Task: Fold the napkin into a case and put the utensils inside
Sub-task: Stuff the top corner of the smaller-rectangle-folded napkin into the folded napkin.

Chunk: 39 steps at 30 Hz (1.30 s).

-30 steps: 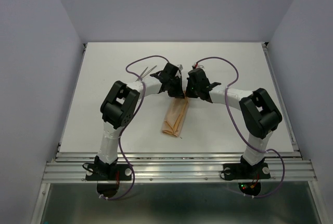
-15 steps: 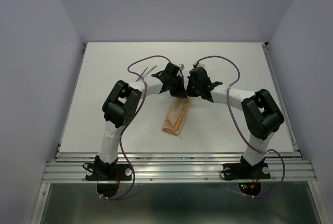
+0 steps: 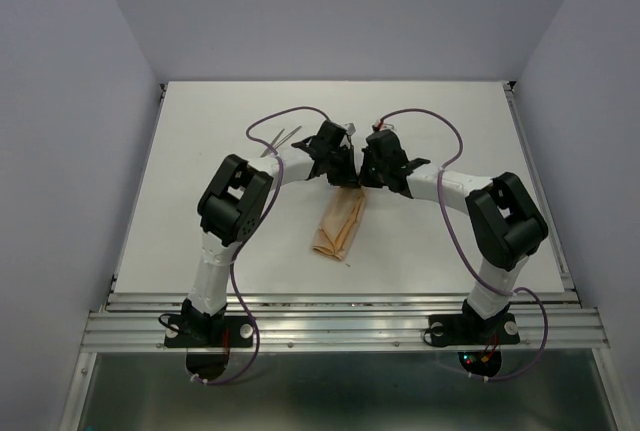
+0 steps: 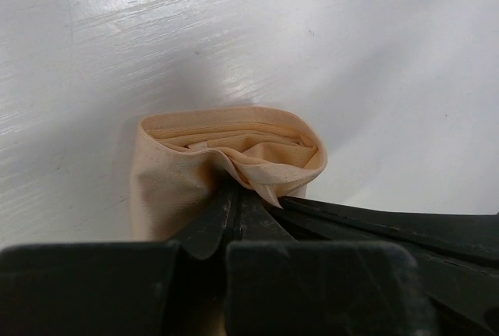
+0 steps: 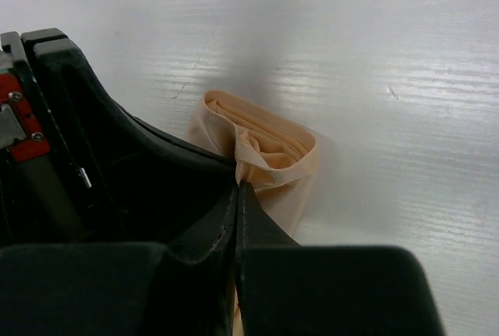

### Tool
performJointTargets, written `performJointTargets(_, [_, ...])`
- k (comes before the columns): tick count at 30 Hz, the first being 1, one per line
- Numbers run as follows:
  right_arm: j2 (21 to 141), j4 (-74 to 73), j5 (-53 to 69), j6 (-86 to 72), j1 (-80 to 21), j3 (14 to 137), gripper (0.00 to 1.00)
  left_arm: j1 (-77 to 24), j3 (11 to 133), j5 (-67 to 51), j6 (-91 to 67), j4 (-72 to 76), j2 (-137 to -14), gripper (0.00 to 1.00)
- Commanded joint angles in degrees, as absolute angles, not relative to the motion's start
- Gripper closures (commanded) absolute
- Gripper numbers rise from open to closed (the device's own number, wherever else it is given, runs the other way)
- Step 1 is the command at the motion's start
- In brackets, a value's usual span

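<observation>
White table (image 3: 450, 251), case (image 4: 179, 172) pinched — utensils (image 3: 286, 137) overhead only

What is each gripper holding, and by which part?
Both hold the folded napkin: the left gripper and right gripper each pinch a cloth layer at its open far end.

The case (image 3: 340, 226) is matt peach cloth, finely woven, with a stitched hem showing at its open mouth. Beneath it the desk (image 3: 450, 131) is white and smooth, faintly streaked, with a soft sheen. The left pincer (image 4: 234, 199) and right pincer (image 5: 236, 196), at the case's far end, look like matt black plastic. Beyond the case, to its left, the utensils (image 3: 287, 137) are thin bright metal.
</observation>
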State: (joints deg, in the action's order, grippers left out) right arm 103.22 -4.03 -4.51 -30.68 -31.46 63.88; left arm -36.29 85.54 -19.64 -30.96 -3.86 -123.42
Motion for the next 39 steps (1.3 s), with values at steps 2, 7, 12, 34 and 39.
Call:
performJointTargets(2, [100.11, -1.23, -4.75, -30.76, -31.29, 62.93, 0.99, -37.27, 83.24, -19.86, -29.88, -4.13, -119.27, 1.0])
performJointTargets(7, [100.28, -1.14, -4.83, -30.67, -31.29, 63.19, 0.99, -36.91, 81.57, -19.6, -29.09, -4.22, -116.19, 1.0])
performJointTargets(12, [100.28, -1.23, -4.75, -30.67, -31.29, 63.37, 0.99, -36.12, 80.33, -18.98, -29.27, -3.87, -115.4, 1.0])
performJointTargets(34, [100.55, -1.23, -4.31, -31.11, -30.76, 63.81, 0.99, -34.98, 78.48, -20.04, -29.71, -1.67, -112.41, 1.0])
performJointTargets(39, [100.63, -1.32, -3.87, -31.2, -30.76, 63.98, 0.99, -34.98, 79.98, -20.48, -30.93, -0.97, -114.87, 1.0])
